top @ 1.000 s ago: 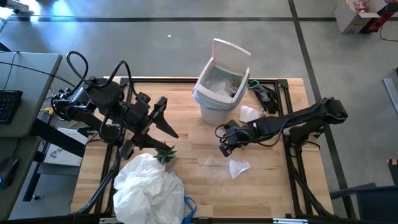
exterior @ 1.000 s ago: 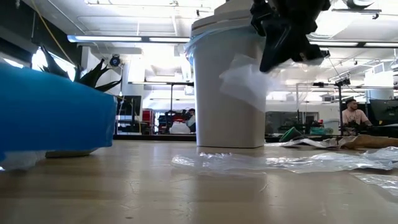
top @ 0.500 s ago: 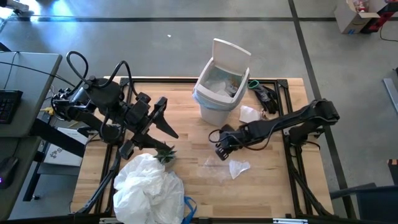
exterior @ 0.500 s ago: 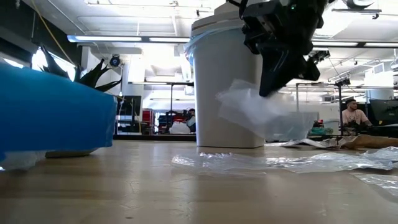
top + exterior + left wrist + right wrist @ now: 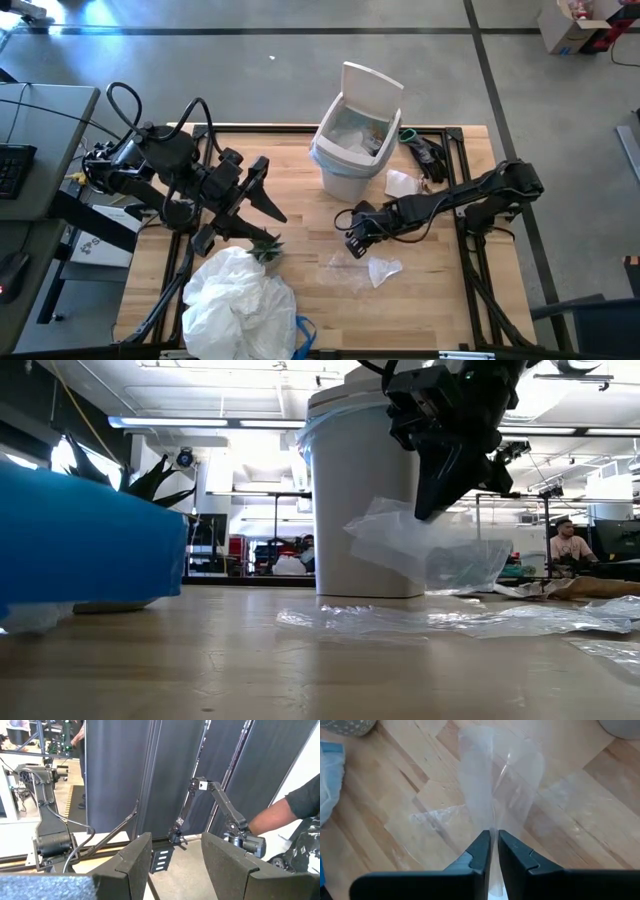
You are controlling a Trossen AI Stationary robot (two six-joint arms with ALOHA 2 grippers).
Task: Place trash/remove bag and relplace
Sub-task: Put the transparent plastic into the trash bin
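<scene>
The white bin [image 5: 345, 150] stands at the table's far middle, lid up, lined with the light-blue bag [image 5: 322, 152]. My right gripper [image 5: 353, 243] hangs near the table's middle, in front of the bin, shut on a clear plastic wrapper [image 5: 420, 548]. More trash lies flat on the wood: a second clear wrapper [image 5: 345, 264], a white paper scrap [image 5: 383, 270] and a white piece [image 5: 401, 183] beside the bin. My left gripper [image 5: 172, 865] is raised over the table's left side, pointing level, open and holding nothing. My right gripper pinches the clear wrapper by a thin gathered edge [image 5: 492, 831] between its two fingers. The fingers [image 5: 432, 500] slant down from above. The wrapper hangs below them, spread out and slack, above the table.
A big heap of white translucent bag [image 5: 238, 300] with a blue patch fills the near left. A small green potted plant [image 5: 266, 250] stands at its far edge. Dark cables [image 5: 425, 150] lie right of the bin. A person [image 5: 570, 545] sits in the room behind.
My right gripper has come down and a little toward the table's left and near side, carrying the clear wrapper. The wrapper now hangs lower, in front of the bin's foot, and has spread out wider below the fingers.
</scene>
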